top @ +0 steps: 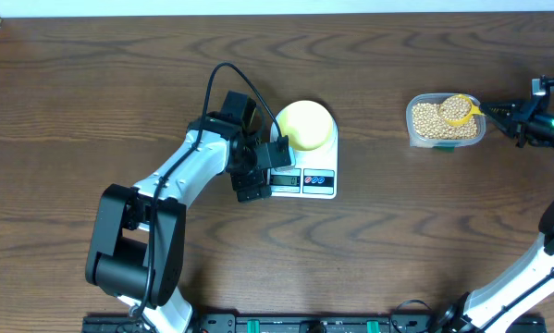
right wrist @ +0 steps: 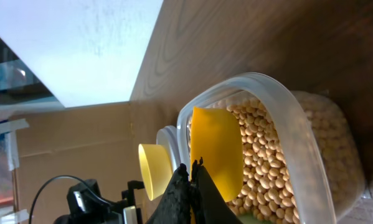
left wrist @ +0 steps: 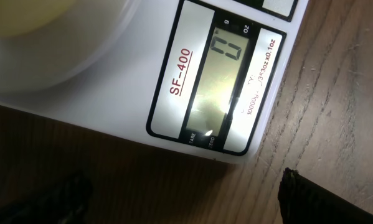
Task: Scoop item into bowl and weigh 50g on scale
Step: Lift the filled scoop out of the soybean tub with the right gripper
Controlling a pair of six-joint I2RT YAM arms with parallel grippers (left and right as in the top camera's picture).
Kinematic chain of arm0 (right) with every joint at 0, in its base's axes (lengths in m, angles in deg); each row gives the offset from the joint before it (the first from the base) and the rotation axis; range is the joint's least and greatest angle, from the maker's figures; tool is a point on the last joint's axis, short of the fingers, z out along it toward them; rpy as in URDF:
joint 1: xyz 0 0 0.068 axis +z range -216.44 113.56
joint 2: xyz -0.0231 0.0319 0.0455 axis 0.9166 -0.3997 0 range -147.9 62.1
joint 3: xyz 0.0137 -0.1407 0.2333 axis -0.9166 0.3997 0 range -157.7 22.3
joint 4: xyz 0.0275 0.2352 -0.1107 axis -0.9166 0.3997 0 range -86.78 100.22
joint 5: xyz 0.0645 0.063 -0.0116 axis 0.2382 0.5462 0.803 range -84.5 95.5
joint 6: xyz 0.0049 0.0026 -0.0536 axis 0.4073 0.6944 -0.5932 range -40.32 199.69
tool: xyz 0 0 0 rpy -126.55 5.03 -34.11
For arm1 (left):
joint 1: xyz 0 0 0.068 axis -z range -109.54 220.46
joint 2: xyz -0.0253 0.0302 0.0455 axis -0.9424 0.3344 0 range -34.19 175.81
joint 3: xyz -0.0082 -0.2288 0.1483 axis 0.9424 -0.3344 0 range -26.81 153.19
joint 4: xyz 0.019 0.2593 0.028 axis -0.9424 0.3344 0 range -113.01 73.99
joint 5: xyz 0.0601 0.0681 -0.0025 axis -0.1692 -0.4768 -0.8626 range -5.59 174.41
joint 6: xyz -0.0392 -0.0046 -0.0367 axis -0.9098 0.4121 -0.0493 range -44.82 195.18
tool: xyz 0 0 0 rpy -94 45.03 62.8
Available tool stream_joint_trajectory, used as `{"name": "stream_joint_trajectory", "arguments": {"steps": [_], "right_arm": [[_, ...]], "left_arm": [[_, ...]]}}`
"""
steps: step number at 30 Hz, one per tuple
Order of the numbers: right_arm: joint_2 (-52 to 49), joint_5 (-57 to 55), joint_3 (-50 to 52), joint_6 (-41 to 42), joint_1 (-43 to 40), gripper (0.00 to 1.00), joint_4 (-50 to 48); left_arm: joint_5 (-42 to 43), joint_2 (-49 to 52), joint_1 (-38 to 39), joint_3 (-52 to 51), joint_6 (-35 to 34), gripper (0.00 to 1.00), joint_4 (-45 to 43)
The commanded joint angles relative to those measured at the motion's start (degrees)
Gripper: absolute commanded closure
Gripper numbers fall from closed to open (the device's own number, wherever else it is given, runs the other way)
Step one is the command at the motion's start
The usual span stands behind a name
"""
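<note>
My left pincer (top: pixel 265 174) hovers at the front-left corner of the scale (top: pixel 318 182), fingers spread wide, one tip at each lower corner of my wrist view with the wood grain and the near edge of the white housing between them. That arm rises from its base at the table's near-left side, runs diagonally up and right across the table (top: pixel 397 240), and bends at the wrist so the camera looks straight down on the display (left wrist: pixel 226 87), which shows a single digit that looks like a zero beside the SF-400 label. The pale-yellow bowl (top: pixel 304 125) sits on the weighing platform, behind the display and just beside my left wrist. My right pincer (top: pixel 500 113) is far off at the right edge, well apart from the scale, its fingers clamped tight on the handle of the yellow scoop (right wrist: pixel 217 149). That arm comes up from the near-right corner, leaves the overhead view, and re-enters pointing left, nearly level with the table. The scoop's head lies inside the clear tub (top: pixel 410 120), tilted, its rounded back towards my wrist camera, resting among the beans (right wrist: pixel 267 168) that fill the tub. From overhead some beans appear to lie in the scoop's cup, though I cannot tell how many.
</note>
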Motion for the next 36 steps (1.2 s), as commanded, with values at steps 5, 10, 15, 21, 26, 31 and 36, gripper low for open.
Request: {"name": "stream_joint_trajectory", "arguments": {"steps": [5, 10, 15, 21, 26, 31, 36], "right_arm": [[-0.79, 7.43, 0.15, 0.72, -0.24, 0.99, -0.7], [-0.79, 10.54, 0.15, 0.72, -0.24, 0.99, -0.87], [-0.79, 12.17, 0.15, 0.72, -0.11, 0.99, -0.87], [-0.79, 12.24, 0.15, 2.21, 0.31, 0.99, -0.9], [-0.79, 14.34, 0.15, 2.93, 1.38, 0.99, -2.47], [-0.79, 14.29, 0.15, 4.92, 3.04, 0.99, -4.48], [-0.79, 14.34, 0.15, 8.22, 5.66, 0.99, -7.19]], "left_arm": [[-0.33, -1.18, -0.31, -0.44, 0.98, 0.02, 0.17], [-0.33, -1.18, -0.31, -0.44, 0.98, 0.02, 0.17], [-0.33, -1.18, -0.31, -0.44, 0.98, 0.02, 0.17], [-0.33, -1.18, -0.31, -0.44, 0.98, 0.02, 0.17], [-0.33, -1.18, -0.31, -0.44, 0.98, 0.02, 0.17], [-0.33, -1.18, -0.31, -0.44, 0.98, 0.02, 0.17], [-0.33, -1.16, -0.31, -0.44, 0.98, 0.02, 0.17]]}}
